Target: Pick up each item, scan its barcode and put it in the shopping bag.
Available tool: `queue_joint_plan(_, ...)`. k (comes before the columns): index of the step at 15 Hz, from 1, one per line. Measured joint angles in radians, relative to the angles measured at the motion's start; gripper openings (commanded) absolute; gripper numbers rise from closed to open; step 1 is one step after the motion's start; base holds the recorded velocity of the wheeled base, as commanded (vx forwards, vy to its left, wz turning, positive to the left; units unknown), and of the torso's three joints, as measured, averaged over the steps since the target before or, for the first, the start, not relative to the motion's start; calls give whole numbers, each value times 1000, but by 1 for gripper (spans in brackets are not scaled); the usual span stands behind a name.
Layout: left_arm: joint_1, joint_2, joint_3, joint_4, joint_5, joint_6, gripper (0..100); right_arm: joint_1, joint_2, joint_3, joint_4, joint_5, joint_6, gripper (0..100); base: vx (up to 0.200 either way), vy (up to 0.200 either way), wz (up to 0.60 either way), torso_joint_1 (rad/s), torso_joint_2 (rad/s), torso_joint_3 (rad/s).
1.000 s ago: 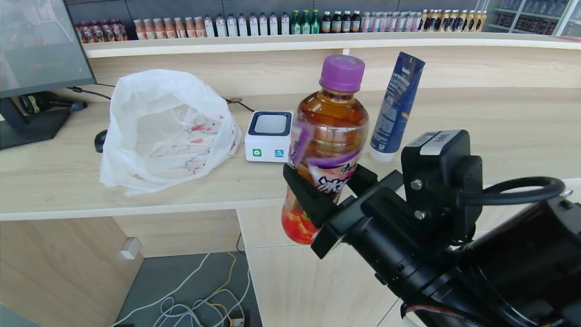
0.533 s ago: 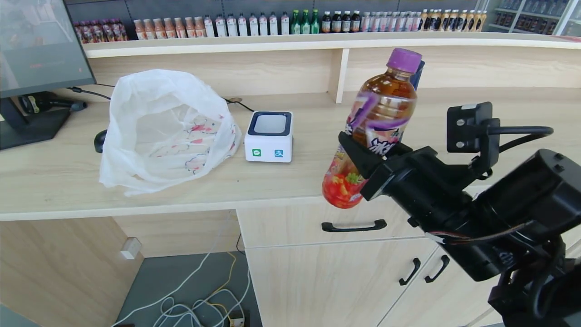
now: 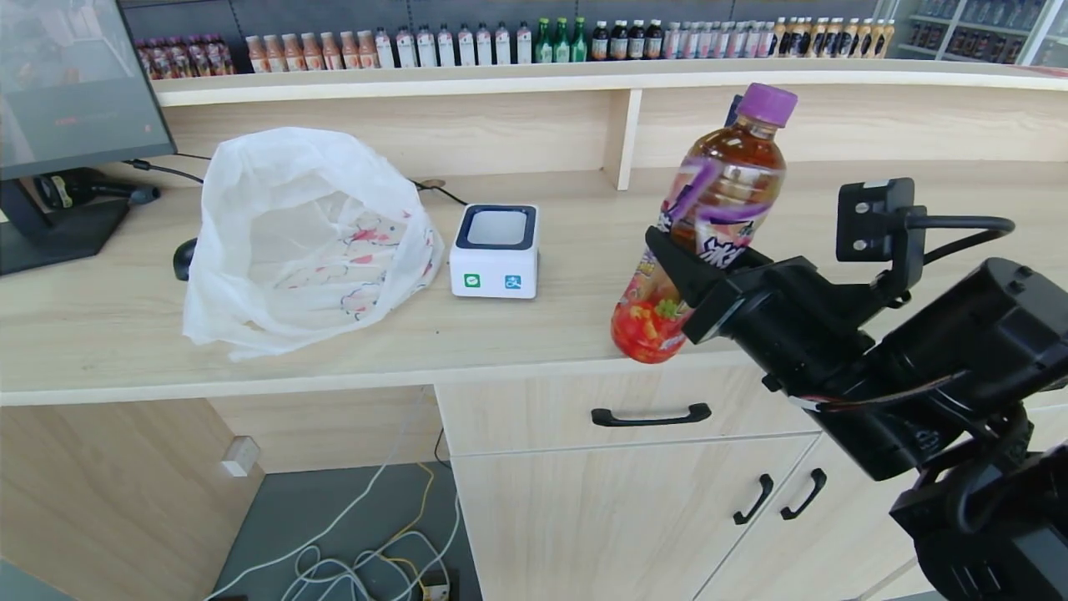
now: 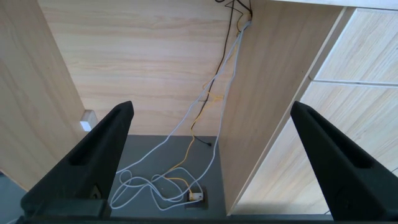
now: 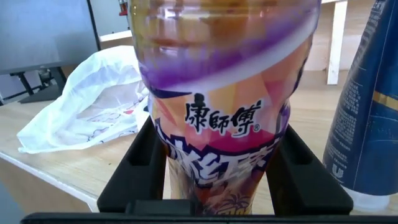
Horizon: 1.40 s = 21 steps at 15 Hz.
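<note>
Your right gripper [image 3: 701,269] pinches the tea bottle [image 3: 724,200] at its label and holds it slightly tilted over the near right edge of the counter [image 3: 542,334], with the blue tube [image 5: 367,106] just behind it. The scanner [image 3: 495,250] sits to the left, and the shopping bag [image 3: 309,242] lies open farther left. Your left gripper [image 4: 211,107] is spread wide, low beside the cabinet, above floor cables [image 4: 168,180].

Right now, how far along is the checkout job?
Nothing looks bagged: the shopping bag appears empty. In hand: the right end effector grips the tea bottle, raised right of the scanner. Left: scan and bag it, then the blue tube on the counter behind. The left end effector is open, empty.
</note>
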State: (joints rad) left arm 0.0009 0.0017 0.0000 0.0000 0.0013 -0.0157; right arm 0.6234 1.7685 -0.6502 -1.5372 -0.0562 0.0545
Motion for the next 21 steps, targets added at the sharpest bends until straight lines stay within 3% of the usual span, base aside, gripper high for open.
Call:
queue_joint_plan(2, 0, 0, 0, 0, 0, 0, 100, -14, 1, -9, -2, 0, 2, 0, 0, 0, 0, 0, 0, 0)
queue_joint_plan(12, 1, 0, 0, 1, 0, -4, 100, -37, 12, -28, -9, 0, 15, 0, 0, 200, 0, 3, 2, 3)
queue_joint_plan(21, 0, 0, 0, 0, 0, 1, 100, -36, -1, -35, -9, 3, 16, 0, 0, 0, 0, 0, 0, 0)
